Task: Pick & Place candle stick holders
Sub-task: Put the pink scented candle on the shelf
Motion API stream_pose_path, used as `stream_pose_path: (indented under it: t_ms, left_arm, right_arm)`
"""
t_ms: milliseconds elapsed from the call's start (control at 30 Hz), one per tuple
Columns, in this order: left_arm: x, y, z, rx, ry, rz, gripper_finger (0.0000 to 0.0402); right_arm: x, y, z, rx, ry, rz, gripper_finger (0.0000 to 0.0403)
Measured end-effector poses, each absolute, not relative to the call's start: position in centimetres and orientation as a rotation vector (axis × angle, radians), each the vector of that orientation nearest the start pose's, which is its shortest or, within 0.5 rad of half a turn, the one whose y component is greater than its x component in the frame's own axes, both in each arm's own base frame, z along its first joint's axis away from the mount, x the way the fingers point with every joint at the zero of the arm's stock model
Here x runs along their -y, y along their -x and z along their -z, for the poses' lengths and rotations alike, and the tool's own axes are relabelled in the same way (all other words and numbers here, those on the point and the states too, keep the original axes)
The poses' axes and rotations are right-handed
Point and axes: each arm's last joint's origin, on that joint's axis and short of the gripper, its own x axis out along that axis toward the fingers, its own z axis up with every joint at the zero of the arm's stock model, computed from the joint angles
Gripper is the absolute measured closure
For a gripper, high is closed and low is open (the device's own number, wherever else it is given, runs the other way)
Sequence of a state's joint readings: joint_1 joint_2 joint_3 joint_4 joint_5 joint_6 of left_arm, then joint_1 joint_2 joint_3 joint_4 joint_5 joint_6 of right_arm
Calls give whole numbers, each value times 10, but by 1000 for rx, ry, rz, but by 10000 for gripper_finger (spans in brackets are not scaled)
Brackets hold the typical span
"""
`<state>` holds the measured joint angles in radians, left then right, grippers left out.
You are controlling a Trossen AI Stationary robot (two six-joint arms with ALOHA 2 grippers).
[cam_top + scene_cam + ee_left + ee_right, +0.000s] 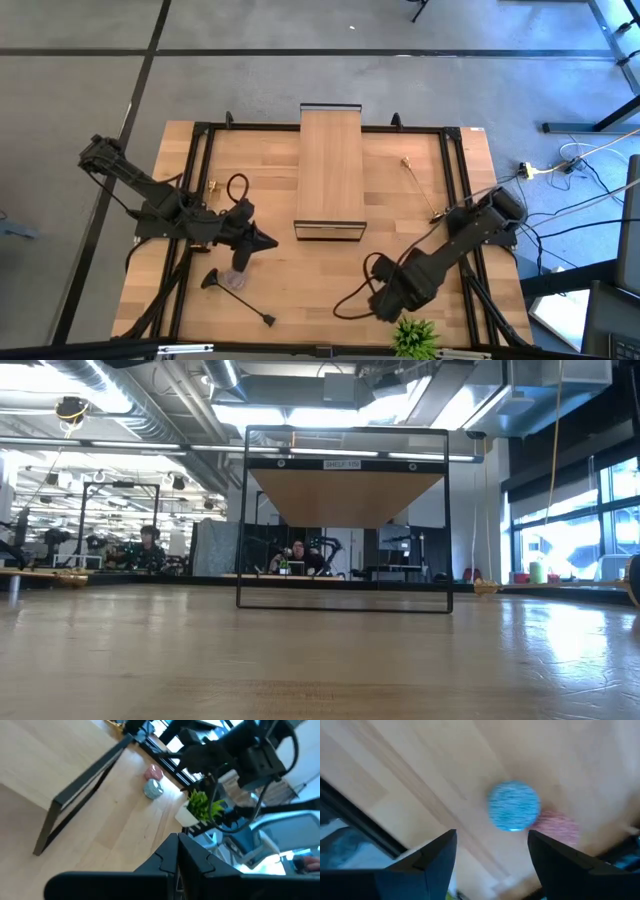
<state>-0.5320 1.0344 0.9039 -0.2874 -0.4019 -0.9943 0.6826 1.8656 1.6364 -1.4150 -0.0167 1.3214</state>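
At the left side, the left pincer (267,241) is pressed shut and holds nothing, and it hangs high above the bench (330,270). Near it the black candle stick holder (240,300) lies flat, a thin stem with a flared base. Past the wooden riser (330,170) in the middle, a gold candle stick holder (419,188) also lies on its side, close to the right frame. The right pincer (491,840) stands wide and empty over a small blue round thing (513,805), which is not a holder. So I judge that the picking step is not yet begun; the next move calls for bringing one pincer across a thin stem and closing with care, because the metal looks slippery.
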Motion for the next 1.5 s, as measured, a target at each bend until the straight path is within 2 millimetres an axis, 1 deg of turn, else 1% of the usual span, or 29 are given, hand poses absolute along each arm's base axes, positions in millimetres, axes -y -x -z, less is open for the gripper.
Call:
stream_pose_path:
  t_ms: [67, 167, 267, 333, 400, 467, 567, 633, 733, 833, 900, 1000, 1067, 1233, 1400, 1500]
  left_arm:
    - [99, -199, -320, -391, 817, -90, 396]
    - [93, -202, -320, -358, 854, -139, 396]
    - [88, -207, -324, -292, 890, -177, 396]
    - [85, -210, -326, -248, 907, -188, 396]
    - [82, -215, -328, -209, 926, -194, 396]
    - [79, -221, -329, -180, 940, -201, 396]
    - [74, -230, -329, -134, 962, -215, 396]
    - [72, -237, -328, -113, 984, -218, 396]
    - [72, -249, -323, -104, 1014, -203, 396]
    - [75, -260, -316, -103, 1033, -189, 396]
    - [78, -266, -312, -102, 1039, -182, 396]
    - [86, -275, -305, -99, 1026, -163, 396]
    - [91, -279, -302, -85, 1019, -152, 396]
    - [101, -281, -301, -51, 984, -149, 396]
    - [108, -277, -301, -18, 928, -199, 396]
    - [110, -276, -302, -8, 911, -213, 396]
  right_arm:
    - [-211, -255, -265, -1552, -449, 541, 158]
    - [-205, -238, -251, -1529, -495, 504, 158]
    - [-198, -216, -238, -1515, -573, 447, 158]
    - [-192, -202, -233, -1519, -586, 437, 158]
    - [-187, -190, -232, -1527, -567, 433, 158]
    - [-181, -179, -236, -1540, -507, 428, 158]
    - [-170, -161, -246, -1541, -342, 427, 158]
    - [-165, -153, -251, -1528, -228, 395, 158]
    - [-162, -144, -257, -1518, -79, 293, 158]
    - [-164, -136, -252, -1507, 11, 183, 158]
    - [-166, -132, -243, -1478, 19, 121, 158]
    - [-166, -126, -227, -1428, -18, 48, 158]
    - [-167, -122, -220, -1391, -36, -8, 158]
    - [-165, -111, -219, -1365, -29, -78, 158]
    - [-167, -107, -219, -1367, 27, -122, 156]
    - [-168, -107, -220, -1355, 48, -149, 144]
